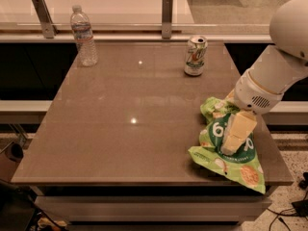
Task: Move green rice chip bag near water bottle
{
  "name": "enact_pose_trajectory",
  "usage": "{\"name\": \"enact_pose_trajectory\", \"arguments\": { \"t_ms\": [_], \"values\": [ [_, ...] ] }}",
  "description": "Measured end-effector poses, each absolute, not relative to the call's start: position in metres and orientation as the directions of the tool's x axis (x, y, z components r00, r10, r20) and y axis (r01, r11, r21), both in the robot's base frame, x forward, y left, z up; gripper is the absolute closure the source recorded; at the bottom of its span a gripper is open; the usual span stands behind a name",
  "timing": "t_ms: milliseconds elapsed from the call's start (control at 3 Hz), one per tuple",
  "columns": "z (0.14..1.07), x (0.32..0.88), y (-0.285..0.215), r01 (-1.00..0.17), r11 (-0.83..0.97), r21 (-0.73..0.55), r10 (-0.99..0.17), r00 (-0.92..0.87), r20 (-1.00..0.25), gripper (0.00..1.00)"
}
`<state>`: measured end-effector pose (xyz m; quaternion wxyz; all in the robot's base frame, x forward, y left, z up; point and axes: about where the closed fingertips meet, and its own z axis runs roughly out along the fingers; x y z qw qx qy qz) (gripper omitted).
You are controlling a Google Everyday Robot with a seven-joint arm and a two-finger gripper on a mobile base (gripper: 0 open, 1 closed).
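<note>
The green rice chip bag [214, 154] lies crumpled on the table [130, 105] at the front right corner, with its lower end hanging over the front edge. My gripper [236, 136] reaches down from the right and rests on the middle of the bag, covering part of its dark-green label. The water bottle [83, 35] stands upright at the table's far left corner, far from the bag and the gripper.
A green-and-white soda can [195, 56] stands upright at the back right of the table. Two metal posts [167, 16] hold a rail behind the far edge. My white arm [284, 57] comes in over the right edge.
</note>
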<state>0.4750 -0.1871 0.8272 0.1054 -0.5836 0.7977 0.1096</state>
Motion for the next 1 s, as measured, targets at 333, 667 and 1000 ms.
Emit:
{"name": "enact_pose_trajectory", "arguments": {
  "t_ms": [333,667,1000],
  "values": [
    [0.8273,0.475,-0.1871,-0.954,0.295,0.052,-0.908,-0.297,-0.296,1.0],
    [0.8275,0.475,-0.1871,-0.954,0.295,0.052,-0.908,-0.297,-0.296,1.0],
    [0.8276,0.475,-0.1871,-0.954,0.295,0.051,-0.908,-0.297,-0.296,1.0]
  ]
}}
